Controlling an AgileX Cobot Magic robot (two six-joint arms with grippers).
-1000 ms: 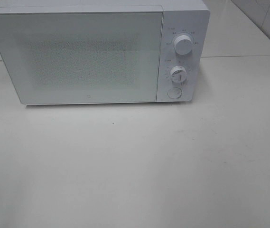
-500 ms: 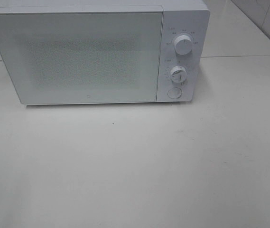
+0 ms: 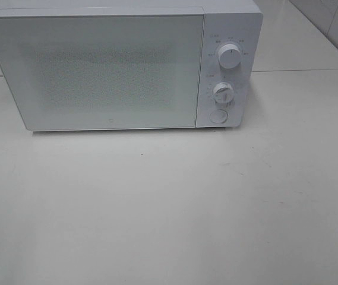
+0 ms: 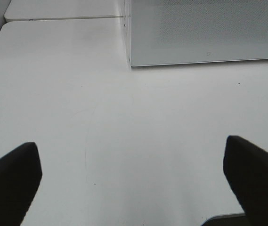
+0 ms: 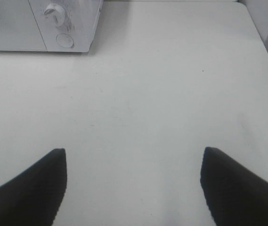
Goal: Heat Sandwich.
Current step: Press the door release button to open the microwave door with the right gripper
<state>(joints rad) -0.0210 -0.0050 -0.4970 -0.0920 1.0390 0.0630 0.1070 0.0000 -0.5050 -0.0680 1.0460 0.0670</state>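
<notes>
A white microwave [image 3: 121, 65] stands at the back of the table with its door shut, two round knobs [image 3: 228, 56] and a round button [image 3: 218, 116] on its right panel. The sandwich is out of view. Neither arm appears in the high view. In the left wrist view my left gripper [image 4: 134, 174] stands wide open over bare table, with the microwave's corner [image 4: 204, 33] ahead. My right gripper [image 5: 134, 179] is also open over bare table, nothing between its dark fingers [image 5: 28, 188], the microwave's control panel [image 5: 65, 28] ahead of it.
The white table [image 3: 169, 208] stretches in front of the microwave. A second table [image 3: 299, 41] adjoins behind, with a seam between them. The table's right edge [image 5: 265, 42] shows in the right wrist view.
</notes>
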